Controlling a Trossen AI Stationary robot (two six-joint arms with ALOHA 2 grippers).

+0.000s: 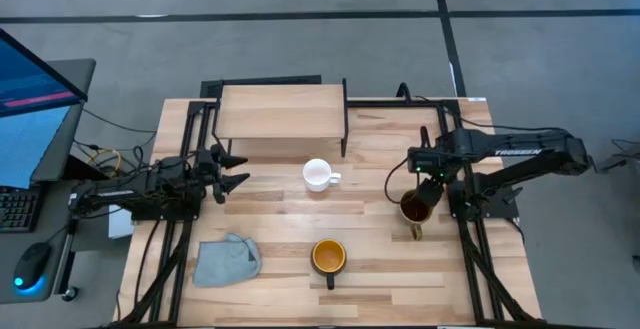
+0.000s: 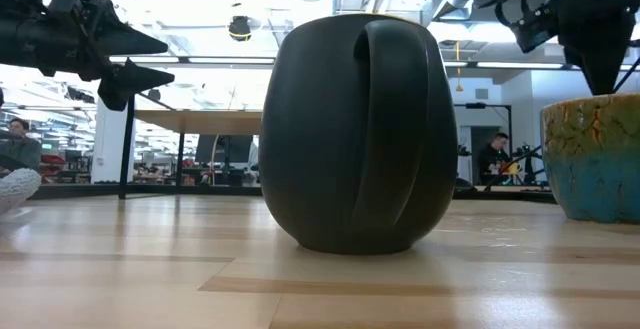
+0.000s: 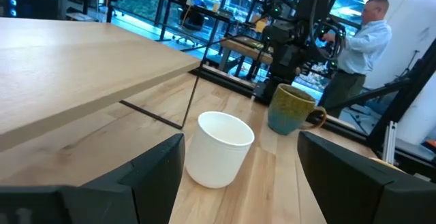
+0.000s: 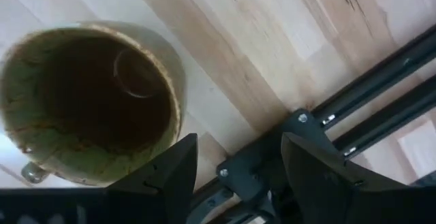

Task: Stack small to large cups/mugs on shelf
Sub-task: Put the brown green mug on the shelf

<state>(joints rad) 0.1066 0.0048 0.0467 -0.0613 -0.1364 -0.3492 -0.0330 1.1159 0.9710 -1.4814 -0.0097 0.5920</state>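
The small white mug [image 1: 318, 175] stands on the table in front of the shelf [image 1: 283, 112], its handle toward the right. The dark mug [image 1: 328, 257] with the orange-yellow inside stands near the front edge and fills the low view [image 2: 355, 134]. The olive-tan mug [image 1: 415, 209] stands at the right. My left gripper [image 1: 235, 169] is open and level, left of the white mug [image 3: 218, 149], apart from it. My right gripper [image 1: 432, 184] is open and points down just above the olive-tan mug [image 4: 88, 105], toward its far-right rim, which lies beside one finger, not between the two.
A grey-blue cloth [image 1: 227, 260] lies at the front left of the table. Black frame rails [image 1: 470, 219] run along the right side beside the olive-tan mug. A person [image 3: 361, 40] stands beyond the table in the left wrist view.
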